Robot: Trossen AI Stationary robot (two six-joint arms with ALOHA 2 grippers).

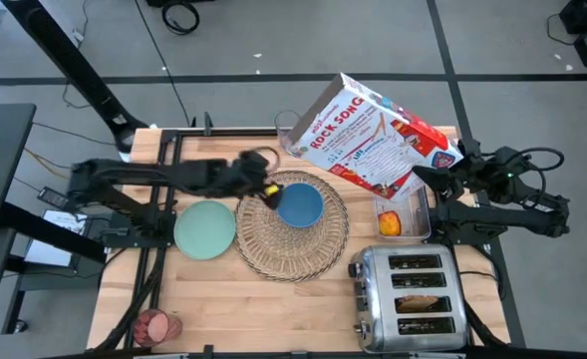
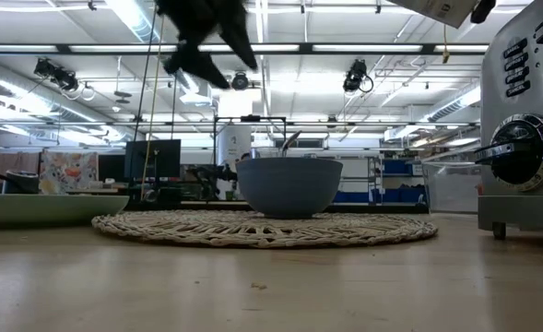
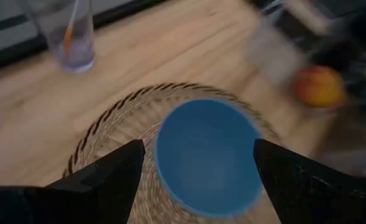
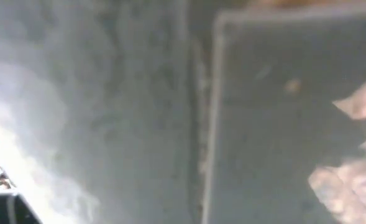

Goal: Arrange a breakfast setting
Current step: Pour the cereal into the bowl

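A small blue bowl (image 1: 300, 205) stands on the round woven placemat (image 1: 293, 239); it also shows in the low view (image 2: 289, 186). A mint-green plate (image 1: 205, 228) lies left of the mat. My left gripper (image 1: 270, 191) is open and hangs well above the bowl (image 2: 211, 55), its fingers on either side of the bowl (image 3: 207, 155) in its wrist view. My right gripper (image 1: 423, 177) is shut on a tilted cereal box (image 1: 373, 135). The apple (image 1: 391, 224) lies in a clear plastic container. A glass of pink drink (image 1: 153, 324) stands near left. Toast (image 1: 423, 299) sits in the toaster. My right gripper holds the cereal box by its lower right edge (image 1: 416, 170), coming level from the table's right side. The box is lifted clear and tilted above the container. The fingers themselves are partly hidden by the box, which fills the right wrist view (image 4: 263, 124).
A chrome toaster (image 1: 413, 294) stands at the near right, also in the low view (image 2: 529, 138). The clear plastic container lies between the toaster and the box. Bare wood shows in front of the mat and between the glass and the toaster.
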